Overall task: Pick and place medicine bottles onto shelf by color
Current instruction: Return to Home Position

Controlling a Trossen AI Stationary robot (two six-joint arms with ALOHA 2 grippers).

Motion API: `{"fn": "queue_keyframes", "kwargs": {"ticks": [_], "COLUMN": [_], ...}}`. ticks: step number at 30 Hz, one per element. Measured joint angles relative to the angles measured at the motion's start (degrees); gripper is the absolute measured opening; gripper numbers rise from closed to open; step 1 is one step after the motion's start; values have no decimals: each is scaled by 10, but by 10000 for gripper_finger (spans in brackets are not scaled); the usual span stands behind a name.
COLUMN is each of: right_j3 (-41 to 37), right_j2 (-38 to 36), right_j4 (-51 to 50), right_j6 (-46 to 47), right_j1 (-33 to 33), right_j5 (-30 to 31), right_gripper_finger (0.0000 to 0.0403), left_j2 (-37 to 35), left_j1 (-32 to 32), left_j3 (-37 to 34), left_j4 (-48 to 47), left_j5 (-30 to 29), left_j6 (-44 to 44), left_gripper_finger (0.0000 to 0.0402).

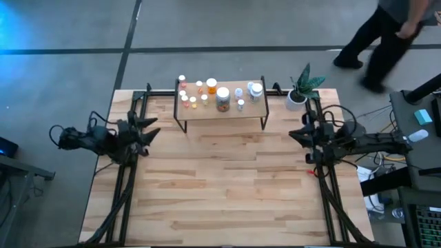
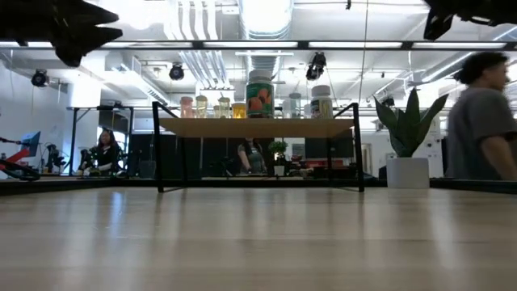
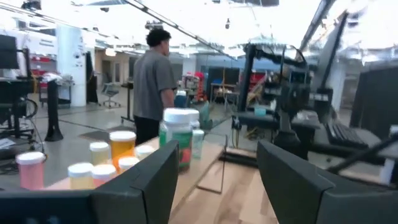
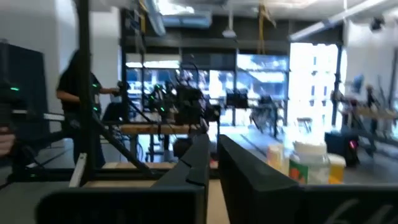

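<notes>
- The shelf (image 1: 251,110) is seen standing at the far middle of the table (image 1: 227,186), raised on thin black legs.
- All the medicine bottles (image 1: 204,98) that are visible are gathered upright on the shelf; none is seen on the table planks.
- A large green-labelled bottle (image 1: 222,100) with a white cap is placed near the middle of the shelf, and an orange bottle (image 1: 211,87) is set just beside it, toward the far edge.
- Small red, orange and yellow vials are clustered on the shelf's left part, as seen from above; pale and clear white-capped ones, among them a wider white-capped bottle (image 1: 256,90), are kept on its right part.
- The left end effector (image 1: 151,132) is held at the table's left edge, well apart from the shelf; its fingers (image 3: 146,183) are spread wide, with nothing between them.
- The right end effector (image 1: 295,135) is held at the table's right edge, likewise well apart from the shelf; its fingers (image 4: 194,168) are drawn close together, and nothing is gripped.
- A potted plant (image 1: 298,96) is seen at the table's far right corner, near the shelf's right end.
- A person (image 1: 386,34) is seen on the floor beyond the table's far right corner.
</notes>
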Motion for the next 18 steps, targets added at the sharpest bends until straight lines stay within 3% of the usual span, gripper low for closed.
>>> {"fn": "queue_keyframes", "kwargs": {"ticks": [8,18], "right_j3": [-41,-101], "right_j2": [-58,-147], "right_j4": [-2,-21], "right_j6": [7,5], "right_j1": [0,0], "right_j5": [-31,-41], "right_gripper_finger": [9,8], "left_j2": [2,-1], "left_j1": [0,0], "left_j3": [-42,-88], "left_j4": [-6,26], "left_j5": [6,19], "left_j6": [1,-10], "left_gripper_finger": [146,13]}}
